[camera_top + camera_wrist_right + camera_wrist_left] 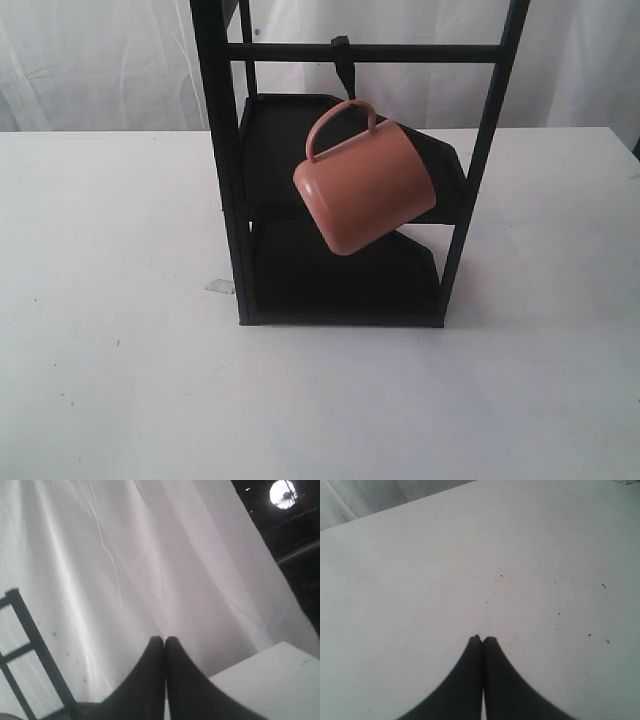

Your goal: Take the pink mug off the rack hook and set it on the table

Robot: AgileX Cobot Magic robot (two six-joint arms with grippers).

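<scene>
You are at the very start: the pink mug (365,190) hangs by its loop handle from the rack hook (344,65) on the top crossbar of the black rack (222,180), tilted, in front of the slanted trays and clear of the table (110,300). Neither arm shows in the exterior view. Your left gripper (483,639) has its fingers pressed together on nothing, over bare tabletop. Your right gripper (164,639) is likewise closed and empty, facing the white curtain (125,555). Next, by my judgement, you must part one gripper's fingers, bring it to the mug's body, clamp, then raise the handle clear of the hook before lowering.
</scene>
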